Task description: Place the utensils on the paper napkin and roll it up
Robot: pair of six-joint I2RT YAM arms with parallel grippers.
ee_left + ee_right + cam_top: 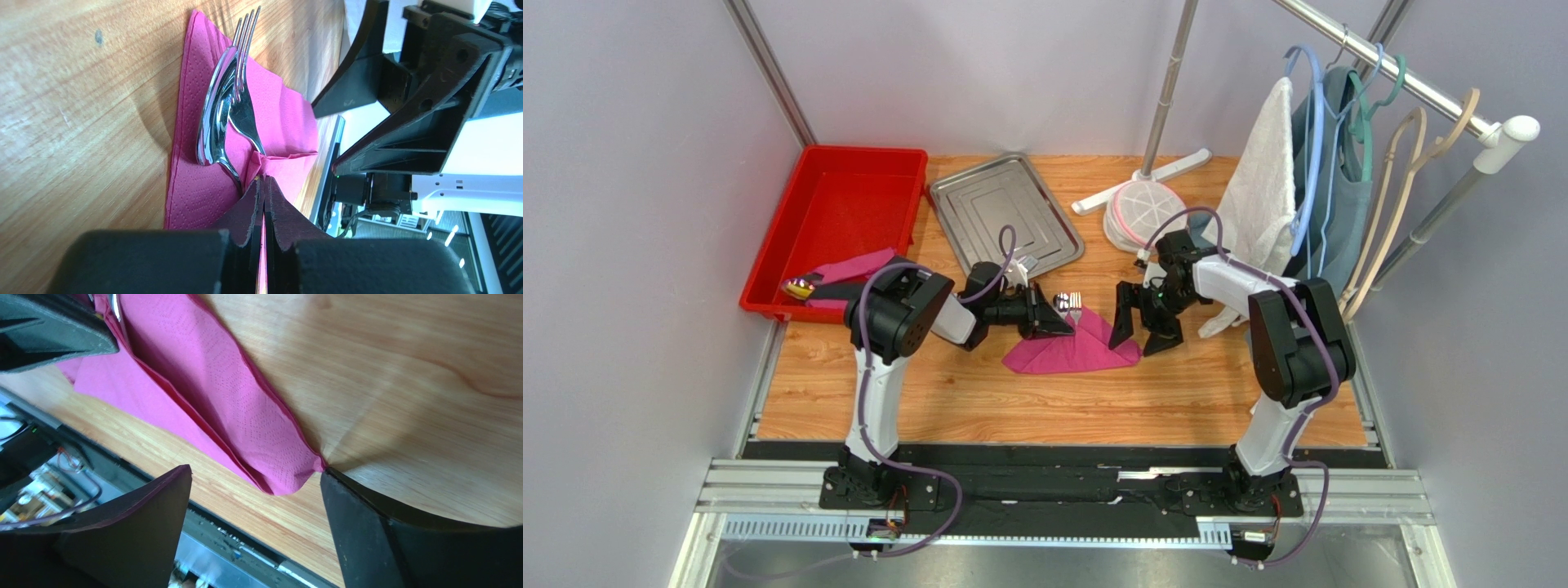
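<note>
1. Cutlery: the utensils [228,110], a fork and a spoon, lie nested together on the paper napkin [1081,352], towards its upper left part.
2. The paper napkin lies partly folded on the wooden table [1014,404], between the two grippers.
3. The left gripper [264,184] is pinched tight on a raised fold of the napkin, just beside the utensil handles.
4. The right gripper [255,474] is spread wide astride the napkin's right corner, with one fingertip at that corner.

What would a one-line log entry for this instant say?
left gripper: shut on magenta paper napkin | right gripper: open, at napkin corner | shiny silver metal fork and spoon: lying on napkin
</note>
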